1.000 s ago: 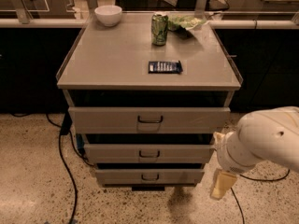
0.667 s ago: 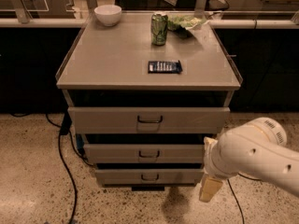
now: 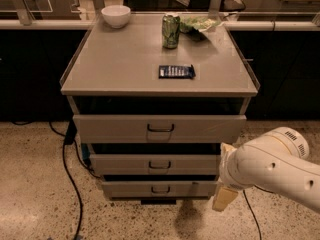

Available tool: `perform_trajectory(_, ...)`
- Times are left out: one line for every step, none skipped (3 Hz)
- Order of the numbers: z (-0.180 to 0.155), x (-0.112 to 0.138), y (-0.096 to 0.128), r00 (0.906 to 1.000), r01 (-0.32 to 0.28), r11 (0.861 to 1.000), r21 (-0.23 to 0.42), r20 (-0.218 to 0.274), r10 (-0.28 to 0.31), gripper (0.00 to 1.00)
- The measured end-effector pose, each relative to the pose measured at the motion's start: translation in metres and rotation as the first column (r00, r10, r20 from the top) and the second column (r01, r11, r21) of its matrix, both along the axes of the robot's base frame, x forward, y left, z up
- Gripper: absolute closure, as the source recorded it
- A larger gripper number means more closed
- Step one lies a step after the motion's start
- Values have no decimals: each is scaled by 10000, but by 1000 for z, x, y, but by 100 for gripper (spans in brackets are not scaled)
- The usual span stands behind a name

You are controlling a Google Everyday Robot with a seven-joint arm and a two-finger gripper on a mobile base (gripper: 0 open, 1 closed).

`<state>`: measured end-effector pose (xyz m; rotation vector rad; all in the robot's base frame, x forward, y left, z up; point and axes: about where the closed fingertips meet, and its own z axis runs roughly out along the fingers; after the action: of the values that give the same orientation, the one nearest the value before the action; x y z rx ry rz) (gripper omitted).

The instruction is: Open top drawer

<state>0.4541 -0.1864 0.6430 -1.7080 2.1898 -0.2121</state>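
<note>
The top drawer is the widest of three grey-beige drawers in the cabinet, and its small dark loop handle sits at the centre of the front. A dark gap shows between the drawer front and the cabinet top. My gripper hangs at the end of the white arm at the lower right. It is well above the floor, in view beside the right end of the bottom drawer, well below and to the right of the top drawer's handle. It holds nothing that I can see.
On the cabinet top stand a white bowl, a green can, a green bag and a dark blue packet. The middle drawer sits below the top one. Black cables run over the speckled floor at the left.
My arm and gripper have shifted a little to the left, towards the cabinet's right side. The drawers have not moved.
</note>
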Motion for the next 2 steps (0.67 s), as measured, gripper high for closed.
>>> perform_trajectory(1, 4, 2, 9998, 90, 9999, 58, 173, -91, 0)
perform_trajectory(6, 16, 6, 9969, 322, 9993, 190, 709, -334, 0)
